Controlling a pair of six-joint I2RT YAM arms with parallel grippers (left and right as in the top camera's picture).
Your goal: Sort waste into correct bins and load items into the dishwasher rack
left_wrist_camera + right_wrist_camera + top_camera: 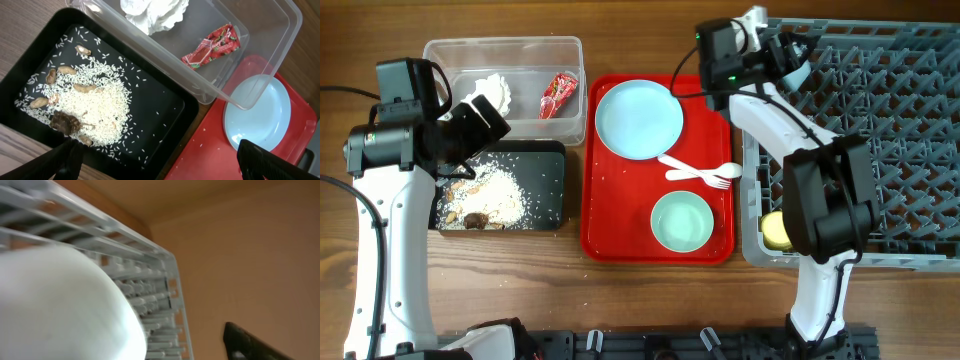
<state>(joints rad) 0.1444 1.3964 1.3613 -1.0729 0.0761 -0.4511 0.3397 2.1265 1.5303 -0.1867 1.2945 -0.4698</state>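
The pale bowl (60, 305), largely masked overhead by the right arm (770, 110), is shown against the dishwasher rack (155, 305) more clearly in the wrist view. The right gripper (788, 58) is spread, its visible finger (250, 342) clear of the bowl. The left gripper (165, 159) is held wide and empty over the black tray (165, 107).

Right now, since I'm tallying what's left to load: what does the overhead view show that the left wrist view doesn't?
Only overhead: the grey rack, a yellow cup inside it, a bowl, the fork and spoon.
Both, but clearer in left wrist: single rice grains and peanuts told apart.
Both: black tray, clear tub, tissue, wrapper, plate, red tray.
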